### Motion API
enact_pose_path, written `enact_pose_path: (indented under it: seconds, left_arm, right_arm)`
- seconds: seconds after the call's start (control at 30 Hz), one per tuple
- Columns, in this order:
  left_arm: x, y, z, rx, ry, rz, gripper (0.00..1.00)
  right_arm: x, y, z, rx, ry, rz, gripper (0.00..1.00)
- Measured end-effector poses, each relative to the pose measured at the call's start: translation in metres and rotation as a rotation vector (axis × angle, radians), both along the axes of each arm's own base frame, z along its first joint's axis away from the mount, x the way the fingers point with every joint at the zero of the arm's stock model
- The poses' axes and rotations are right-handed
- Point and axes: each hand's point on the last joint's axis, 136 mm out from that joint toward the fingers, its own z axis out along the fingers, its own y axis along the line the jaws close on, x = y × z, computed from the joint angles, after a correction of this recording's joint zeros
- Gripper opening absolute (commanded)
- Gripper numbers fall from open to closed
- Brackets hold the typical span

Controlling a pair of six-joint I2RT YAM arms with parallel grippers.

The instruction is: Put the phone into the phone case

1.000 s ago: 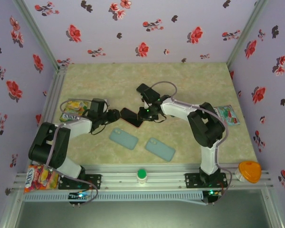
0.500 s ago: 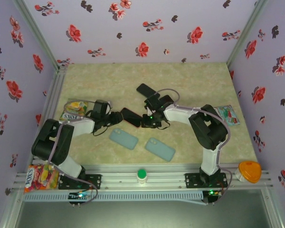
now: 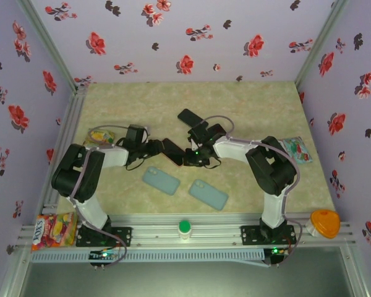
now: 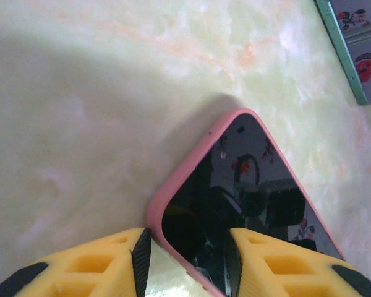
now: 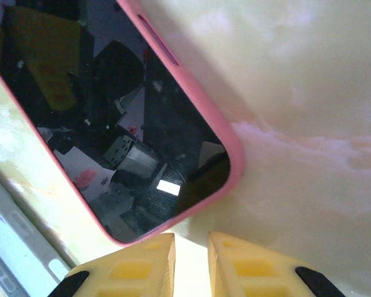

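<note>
The phone (image 3: 173, 152) lies dark screen up inside a pink phone case (image 4: 173, 185) in the middle of the table. My left gripper (image 3: 159, 147) is at its left end. In the left wrist view that gripper (image 4: 185, 257) is part open across the phone's (image 4: 247, 185) corner, one pad against the pink rim. My right gripper (image 3: 187, 158) is at the phone's right end. In the right wrist view its fingers (image 5: 190, 253) stand nearly shut just off the pink rim (image 5: 229, 145), with nothing between them.
Two pale teal cases (image 3: 161, 180) (image 3: 208, 194) lie nearer the arms. A second black phone (image 3: 189, 116) lies further back. Snack packs (image 3: 98, 139) (image 3: 295, 150) sit at both sides. A green-capped bottle (image 3: 184, 228) and an orange object (image 3: 325, 223) stand on the front rail.
My left gripper has shifted right along with the phone's left end. My right gripper has come down to the phone's right end and narrowed its jaws.
</note>
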Motion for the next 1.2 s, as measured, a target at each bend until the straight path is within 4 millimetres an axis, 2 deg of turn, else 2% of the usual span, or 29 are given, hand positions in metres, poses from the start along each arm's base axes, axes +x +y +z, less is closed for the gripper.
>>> enact_pose_path:
  seconds: [0.43, 0.7, 0.9, 1.2]
  left_arm:
    - [0.035, -0.02, 0.009, -0.034, -0.034, -0.019, 0.41]
    - [0.04, -0.019, 0.01, -0.039, -0.045, -0.015, 0.41]
    - [0.019, 0.001, 0.019, -0.043, -0.058, 0.01, 0.42]
    - [-0.011, 0.03, 0.044, -0.033, -0.102, 0.06, 0.42]
  right_arm:
    - [0.005, 0.003, 0.002, 0.008, -0.023, -0.004, 0.24]
    - [0.014, 0.01, 0.002, 0.019, -0.02, -0.027, 0.25]
    - [0.024, 0.021, 0.002, 0.046, -0.023, -0.039, 0.25]
    - [0.047, 0.046, 0.002, 0.083, -0.04, -0.033, 0.26]
